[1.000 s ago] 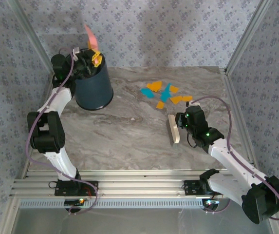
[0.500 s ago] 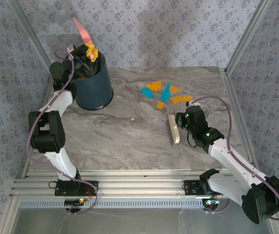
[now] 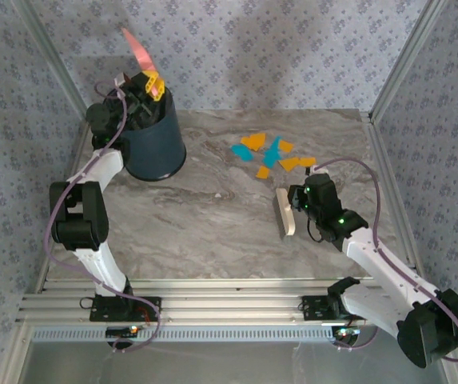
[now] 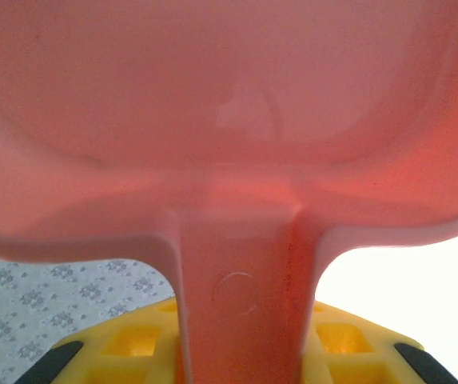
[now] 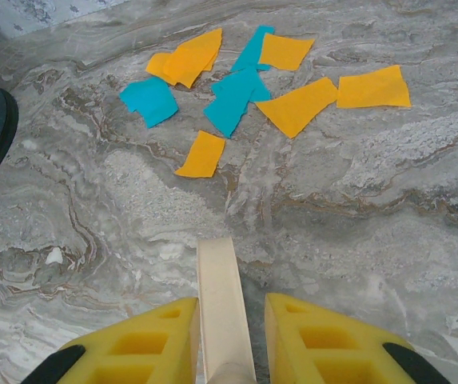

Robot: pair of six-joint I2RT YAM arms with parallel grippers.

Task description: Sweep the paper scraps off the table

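The paper scraps [image 3: 268, 152], teal and orange-yellow, lie in a loose cluster at the back right of the table [image 3: 205, 220]. In the right wrist view the paper scraps [image 5: 244, 88] are spread just beyond the brush. My right gripper [image 3: 294, 210] is shut on a cream brush [image 3: 283, 213] resting on the table in front of the scraps; its handle [image 5: 223, 304] runs between the yellow fingers [image 5: 324, 344]. My left gripper [image 3: 145, 86] is shut on the handle [image 4: 240, 296] of the pink dustpan [image 3: 135, 48], held tilted upward above the bin.
A dark blue bin [image 3: 156, 144] stands at the back left of the table, under the left gripper. Aluminium framing [image 3: 388, 184] runs along the table's edges, with patterned walls behind. Bare marble lies between bin and brush.
The left gripper has risen a little over the bin and swung the pink dustpan to the left. The right arm and brush have not moved.
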